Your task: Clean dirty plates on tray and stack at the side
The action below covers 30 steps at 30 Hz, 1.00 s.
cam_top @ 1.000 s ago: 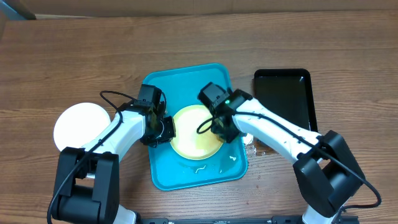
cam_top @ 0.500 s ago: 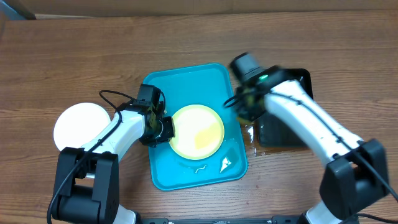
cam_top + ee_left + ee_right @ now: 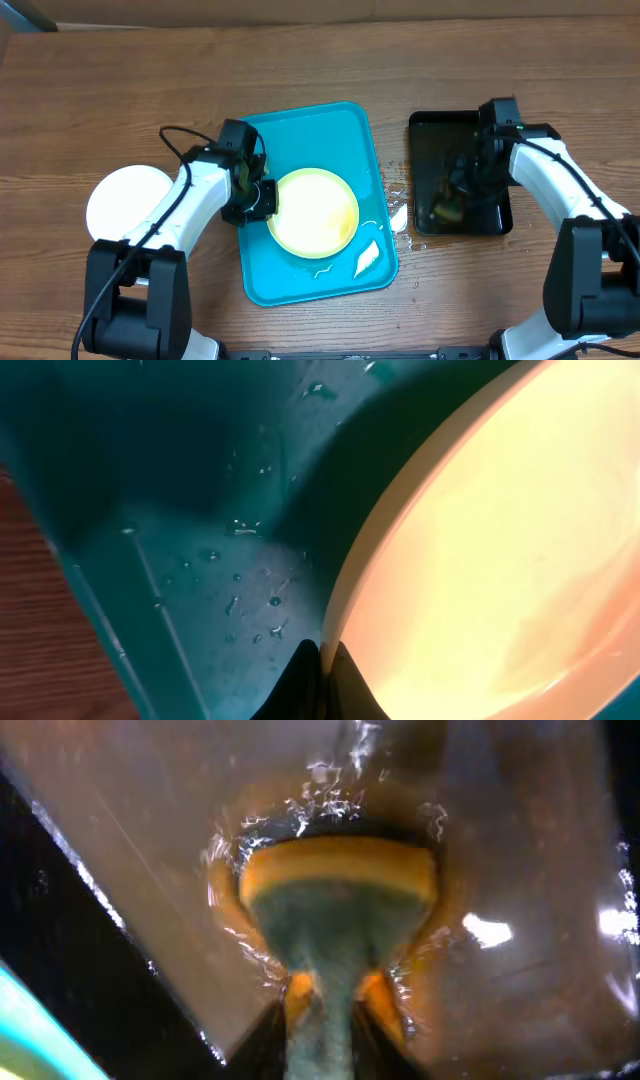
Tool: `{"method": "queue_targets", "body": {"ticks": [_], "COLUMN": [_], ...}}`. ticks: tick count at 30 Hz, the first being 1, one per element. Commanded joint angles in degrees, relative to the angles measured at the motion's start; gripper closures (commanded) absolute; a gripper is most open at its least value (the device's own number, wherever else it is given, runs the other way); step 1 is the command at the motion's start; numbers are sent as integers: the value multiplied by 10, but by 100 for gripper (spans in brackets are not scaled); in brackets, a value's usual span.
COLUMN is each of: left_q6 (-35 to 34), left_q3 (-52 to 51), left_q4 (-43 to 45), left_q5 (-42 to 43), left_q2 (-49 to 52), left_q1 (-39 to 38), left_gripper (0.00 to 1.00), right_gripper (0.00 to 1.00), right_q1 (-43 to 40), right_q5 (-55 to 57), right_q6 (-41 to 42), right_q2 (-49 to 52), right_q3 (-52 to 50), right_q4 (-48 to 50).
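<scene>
The pale yellow plate (image 3: 313,211) with a green rim lies in the turquoise tray (image 3: 305,125). My left gripper (image 3: 262,198) is shut on the plate's left rim; in the left wrist view the fingers (image 3: 320,660) pinch the plate's edge (image 3: 480,550) above the wet tray floor (image 3: 200,560). A white plate (image 3: 130,203) sits on the table at the far left. My right gripper (image 3: 462,185) is over the black tray (image 3: 455,130), letting go of a yellow-and-green sponge (image 3: 338,910) pressed into water in the black tray (image 3: 540,830).
White glints of light on water show at the turquoise tray's lower right, and a wet patch (image 3: 399,215) is on the table between the two trays. Bare wooden table surrounds both trays.
My right arm has moved from the yellow plate across to the black tray with the sponge. My left gripper stays on the plate's rim.
</scene>
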Motion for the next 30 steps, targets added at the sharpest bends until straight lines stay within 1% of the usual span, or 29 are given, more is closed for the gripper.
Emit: {"method": "queue_targets", "body": {"ticks": [1,3,5,6,10,12,14,16,17,23,24,26,30], "left_q6": [43,49,49,49,48,47,33,14,-3,-5,-2,27,115], "left_q3": [53,81,110,123,198,232,261,286,302,306,306,306,306], "left_q4": [-24,-45,-61,-69,-103,-104,-99,-85,-55,75,96,139,201], "left_q5": [0,-1,-1,-1,-5,-9,-33,-88,-160,-329,-356,-399,-493], "left_q2": [2,2,2,2,2,2,2,2,2,15,21,39,77], "left_q1": [3,-4,-14,-20,-63,-90,-118,-151,-189,-289,-302,-327,-367], "left_gripper": [96,96,96,96,96,96,96,96,96,96,96,96,96], "right_gripper": [61,38,21,14,2,1,1,1,1,1,1,1,1], "right_q1": [-8,-12,-16,-20,-53,-82,-105,-131,-153,-176,-176,-176,-176], "right_q5": [-38,-38,-37,-38,-44,-45,-46,-46,-46,-45,-45,-45,-43], "right_q6": [-9,-9,-9,-9,3,9,9,8,7,-12,-12,-14,-14], "right_q2": [-29,-59,-92,-113,-188,-211,-220,-221,-220,-220,-220,-220,-220], "right_q3": [14,24,31,34,37,37,37,36,35,32,32,32,32], "right_q4": [2,-3,-11,-17,-47,-75,-100,-131,-155,-175,-178,-182,-183]}}
